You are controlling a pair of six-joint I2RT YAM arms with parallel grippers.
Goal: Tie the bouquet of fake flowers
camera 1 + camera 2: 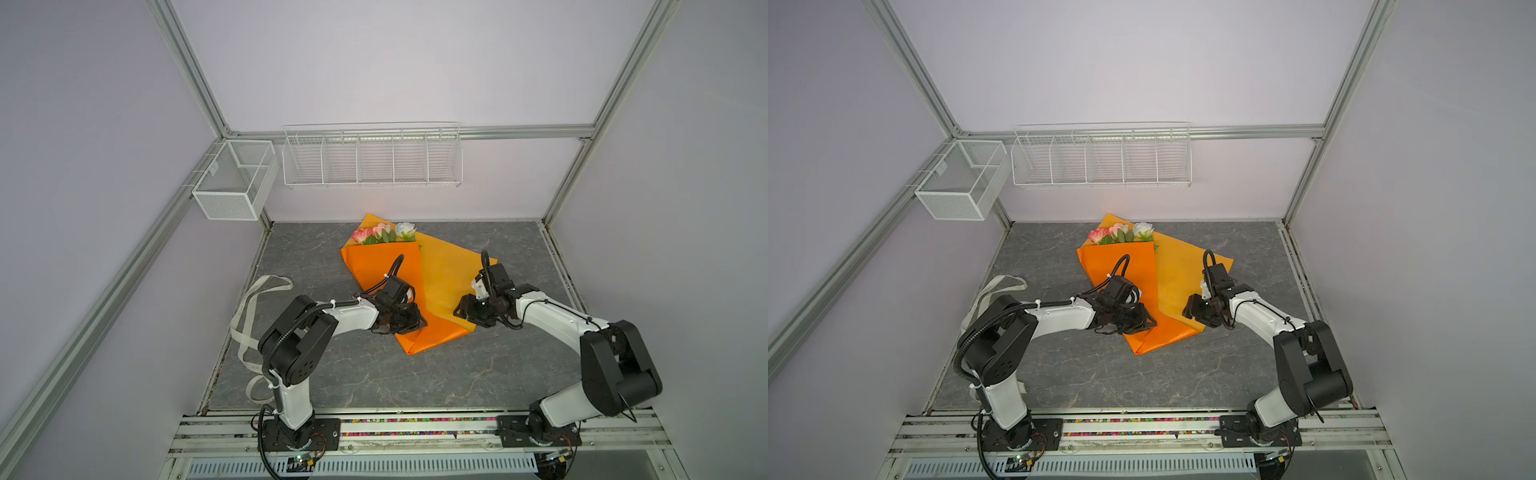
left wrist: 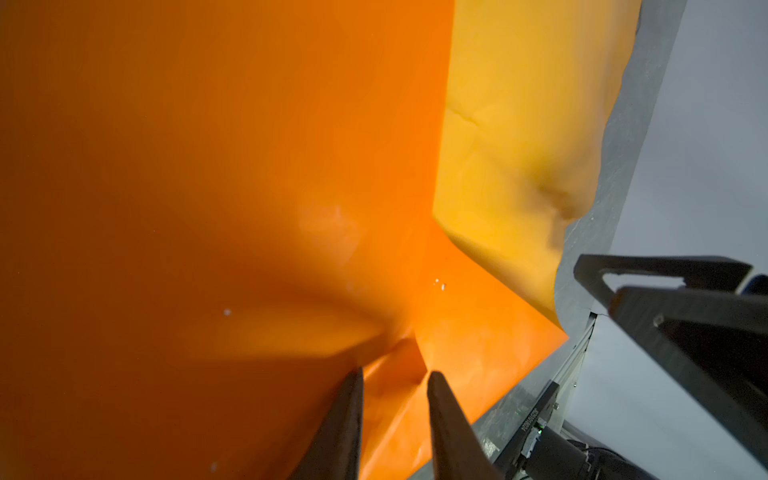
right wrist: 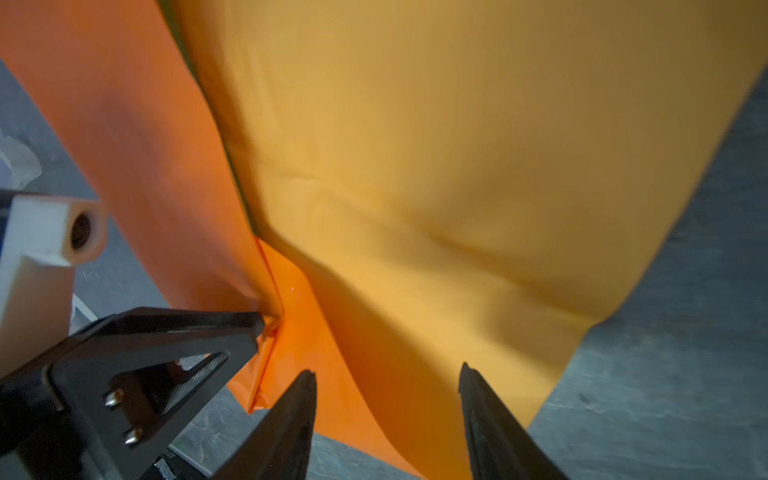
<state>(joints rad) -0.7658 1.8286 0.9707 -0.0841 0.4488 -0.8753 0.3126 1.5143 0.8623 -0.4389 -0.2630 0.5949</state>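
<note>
**Right flap open; cone axis runs near to far**

Nearest the arm bases: grey marbled worktop [image 1: 332,374]. A long cream printed ribbon [image 1: 1003,283] lies loose on it at the left edge, beside the left arm and well apart from the paper. Nothing is tied yet.

Next out: the narrow end of the bouquet [image 1: 365,266], artificial roses in a bright orange paper wrap. It lies flat mid-worktop. Its long axis runs from the near point away to the blooms, leaning slightly left at the far end.

The left gripper [image 1: 413,326], black and two-fingered, sits on the near part of the folded-over left side. In the left wrist view its fingers [image 2: 444,415] stand close together with a ridge of orange paper between them. A slit shows, so I cannot tell whether the pinch bites.

The right gripper [image 1: 461,309], same build, hovers over the near edge of the unfolded yellow-orange flap [image 1: 449,274]. Its jaws are wide apart and hold nothing.

Judgement: the coming move turns on that flap. It lies to the right of the cone's axis, directly ahead of the right gripper, so the right arm is nearer. The fold would go leftward across the stems while the left gripper pins the seam. The ribbon is on the left arm's side.

Farthest: the pink, cream and white fake flowers [image 1: 382,233] poke from the wide mouth toward the back wall.
</note>
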